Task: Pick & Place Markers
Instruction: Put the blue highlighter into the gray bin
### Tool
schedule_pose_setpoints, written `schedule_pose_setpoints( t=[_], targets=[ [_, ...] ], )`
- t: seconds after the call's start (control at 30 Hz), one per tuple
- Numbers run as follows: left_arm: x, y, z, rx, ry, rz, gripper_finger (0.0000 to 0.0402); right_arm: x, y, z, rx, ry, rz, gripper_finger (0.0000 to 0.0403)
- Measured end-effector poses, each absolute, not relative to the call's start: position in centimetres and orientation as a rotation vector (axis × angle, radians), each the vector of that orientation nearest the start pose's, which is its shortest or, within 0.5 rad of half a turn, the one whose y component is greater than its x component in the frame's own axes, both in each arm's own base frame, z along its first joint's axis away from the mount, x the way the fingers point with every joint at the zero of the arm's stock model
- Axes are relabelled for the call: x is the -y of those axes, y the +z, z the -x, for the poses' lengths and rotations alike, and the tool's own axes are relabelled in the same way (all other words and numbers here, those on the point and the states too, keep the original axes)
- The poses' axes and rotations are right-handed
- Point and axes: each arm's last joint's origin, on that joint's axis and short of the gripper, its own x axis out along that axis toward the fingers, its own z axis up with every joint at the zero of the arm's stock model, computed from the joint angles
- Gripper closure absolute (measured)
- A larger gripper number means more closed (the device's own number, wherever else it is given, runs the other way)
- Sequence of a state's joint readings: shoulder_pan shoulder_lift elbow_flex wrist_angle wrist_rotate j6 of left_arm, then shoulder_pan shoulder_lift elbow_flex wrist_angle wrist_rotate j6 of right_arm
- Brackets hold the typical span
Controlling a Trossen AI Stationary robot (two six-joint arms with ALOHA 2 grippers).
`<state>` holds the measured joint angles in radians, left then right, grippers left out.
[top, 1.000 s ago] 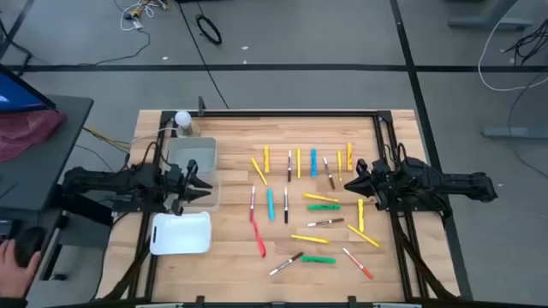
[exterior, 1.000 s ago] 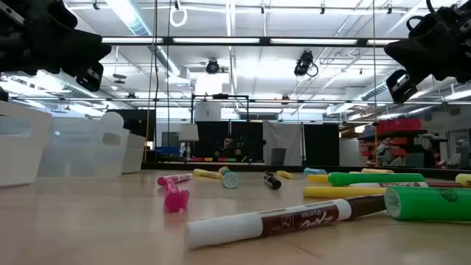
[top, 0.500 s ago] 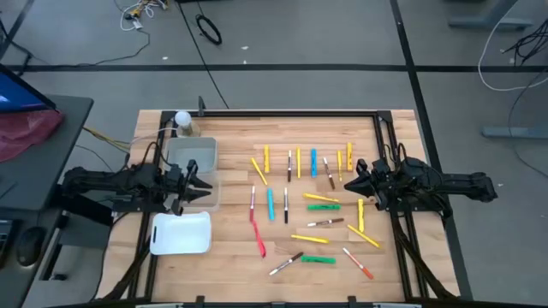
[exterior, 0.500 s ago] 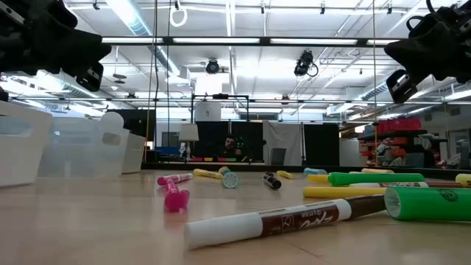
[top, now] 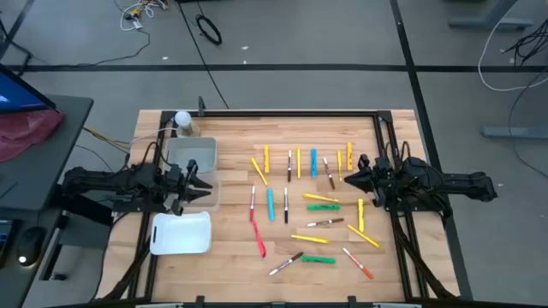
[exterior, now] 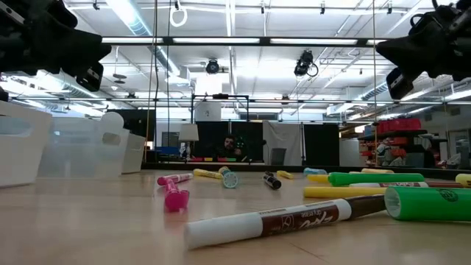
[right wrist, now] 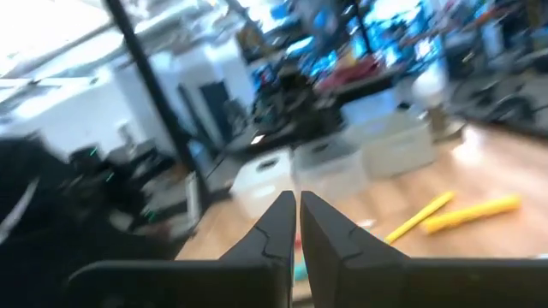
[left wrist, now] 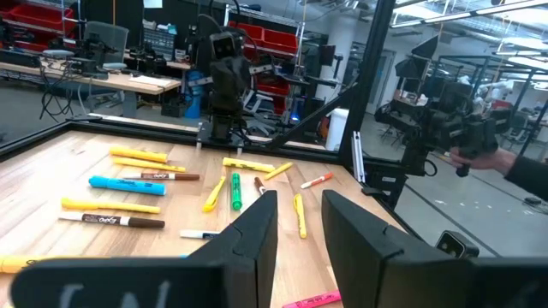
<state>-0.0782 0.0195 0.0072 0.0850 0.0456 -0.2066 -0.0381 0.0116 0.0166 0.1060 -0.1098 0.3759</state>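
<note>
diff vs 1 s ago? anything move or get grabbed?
The right gripper edged a little further over the wooden table toward the scattered coloured markers, jaws shut and empty. Nothing taken or released. The left gripper stayed over the clear plastic bins, and no marker shifted.

Wooden table (top: 231,257), scattered markers (top: 312,198), clear bins (top: 193,156), white bin (top: 181,233)

Bright even overhead light, ceiling strip lamps (exterior: 132,15) glaring toward 11 o'clock in low view, soft short shadows, right wrist view strongly motion-blurred, nearest marker (exterior: 280,219) soft.
</note>
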Motion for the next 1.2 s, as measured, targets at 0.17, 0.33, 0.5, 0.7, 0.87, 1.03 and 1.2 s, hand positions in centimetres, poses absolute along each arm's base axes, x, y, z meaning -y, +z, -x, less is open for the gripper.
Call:
schedule_pose_setpoints(
  t=[0.17,0.33,0.5,0.7,0.87,1.03,1.2],
  targets=[
    [0.9,17.3,-9.8,0.060,-0.131,0.207,0.0303,0.2,19.4,-9.4,0.273,0.066,-0.304,0.0378],
    [0.9,17.3,-9.8,0.060,-0.131,0.207,0.0303,-0.2,21.4,-9.4,0.468,0.123,-0.179,0.0378],
    [0.9,17.3,-9.8,0.060,-0.131,0.207,0.0303,-1.0,22.0,-10.5,0.524,0.174,-0.101,0.0378],
    [0.9,17.3,-9.8,0.060,-0.131,0.207,0.0303,-1.9,20.5,-13.4,0.388,0.146,-0.110,0.0378],
    [0.9,17.3,-9.8,0.060,-0.131,0.207,0.0303,-2.1,20.3,-16.5,0.284,0.020,-0.105,0.0378],
    [0.9,17.3,-9.8,0.060,-0.131,0.207,0.0303,-1.9,21.2,-19.4,0.253,-0.059,-0.190,0.0378],
    [0.9,17.3,-9.8,0.060,-0.130,0.207,0.0303,-1.9,21.3,-22.5,0.180,-0.138,-0.266,0.0378]
  ],
)
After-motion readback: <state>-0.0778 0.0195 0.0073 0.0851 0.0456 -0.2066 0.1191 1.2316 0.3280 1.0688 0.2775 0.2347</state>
